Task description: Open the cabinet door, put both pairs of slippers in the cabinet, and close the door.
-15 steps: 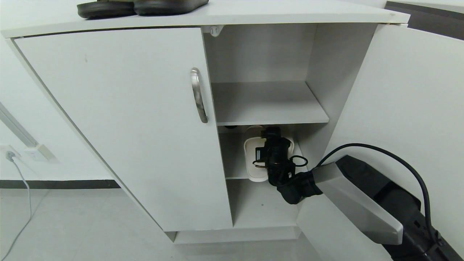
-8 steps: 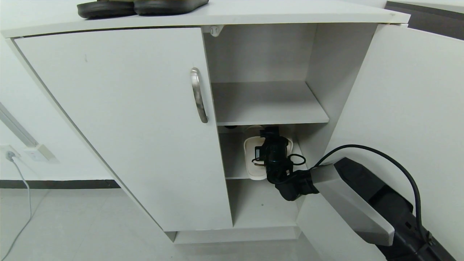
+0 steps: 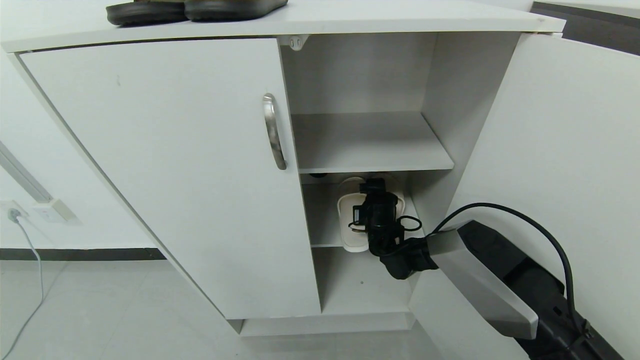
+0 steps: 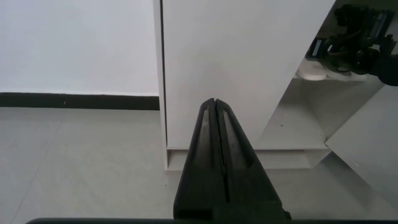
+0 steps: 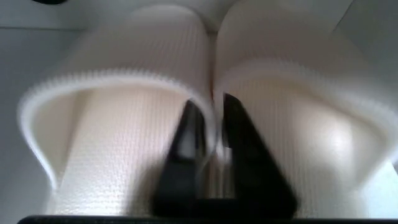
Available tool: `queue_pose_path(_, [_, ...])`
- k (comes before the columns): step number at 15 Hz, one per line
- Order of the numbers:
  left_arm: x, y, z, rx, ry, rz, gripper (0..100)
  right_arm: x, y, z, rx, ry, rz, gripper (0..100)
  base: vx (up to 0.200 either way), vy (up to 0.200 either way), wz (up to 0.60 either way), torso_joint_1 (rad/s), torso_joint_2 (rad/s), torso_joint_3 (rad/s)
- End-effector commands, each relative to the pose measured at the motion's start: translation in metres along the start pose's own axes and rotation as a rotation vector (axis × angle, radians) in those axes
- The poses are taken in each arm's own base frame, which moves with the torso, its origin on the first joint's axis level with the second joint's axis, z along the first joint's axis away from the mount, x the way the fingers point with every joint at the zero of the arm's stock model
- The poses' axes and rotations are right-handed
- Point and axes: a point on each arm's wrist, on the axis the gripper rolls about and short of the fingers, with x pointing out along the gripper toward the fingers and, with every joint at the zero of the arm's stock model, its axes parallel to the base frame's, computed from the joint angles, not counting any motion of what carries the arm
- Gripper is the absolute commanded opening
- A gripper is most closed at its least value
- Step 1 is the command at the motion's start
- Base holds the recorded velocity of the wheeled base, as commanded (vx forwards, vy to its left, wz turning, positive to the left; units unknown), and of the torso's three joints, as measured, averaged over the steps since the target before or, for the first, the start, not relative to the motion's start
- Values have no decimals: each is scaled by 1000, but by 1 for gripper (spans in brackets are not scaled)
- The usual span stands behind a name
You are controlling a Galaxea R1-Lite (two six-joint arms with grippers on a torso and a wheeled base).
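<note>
Cabinet's middle shelf (image 3: pixel 322 225) holds white slippers (image 3: pixel 348 227), right hand (image 5: pixel 210 109) letting go of them.

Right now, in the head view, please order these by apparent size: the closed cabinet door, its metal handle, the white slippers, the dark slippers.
1. closed cabinet door
2-3. dark slippers and white slippers: unsure, one cut by the picture's edge, the other partly hidden
4. metal handle

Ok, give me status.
Left gripper shut, outside white two-door cabinet. Right gripper letting go of white ribbed foam slippers, middle shelf. Dark rubber slippers on cabinet top. Right door open.
</note>
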Motion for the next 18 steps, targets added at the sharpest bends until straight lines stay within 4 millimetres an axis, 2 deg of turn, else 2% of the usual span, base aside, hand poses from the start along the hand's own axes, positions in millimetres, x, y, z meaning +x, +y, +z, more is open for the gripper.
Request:
queue_pose_path(1, [0,0,0,0,0,1,0,0,0,-3,-3,4,0,100,0,0,0,0,0,0])
queue_pose_path(4, [0,0,0,0,1,2,0,-3,0,-6,-13,19,-8,100,0,0,0,0,0,0])
queue_pose_path(7, [0,0,0,0,1,1,0,-23,-5,10,-11,15,5,100,0,0,0,0,0,0])
queue_pose_path(9, [0,0,0,0,1,2,0,-57,-9,28,-1,-1,36,100,0,0,0,0,0,0])
queue_pose_path(10, [0,0,0,0,1,1,0,-65,-11,29,-3,2,42,100,0,0,0,0,0,0])
queue_pose_path(11, [0,0,0,0,0,2,0,-90,-15,34,-2,1,67,100,0,0,0,0,0,0])
queue_pose_path(15, [0,0,0,0,0,1,0,-156,-24,24,-6,4,149,100,0,0,0,0,0,0])
queue_pose_path(16, [0,0,0,-2,1,2,0,-169,-26,24,-3,1,166,100,0,0,0,0,0,0])
queue_pose_path(18, [0,0,0,-2,1,2,0,-179,-30,28,9,-14,179,100,0,0,0,0,0,0])
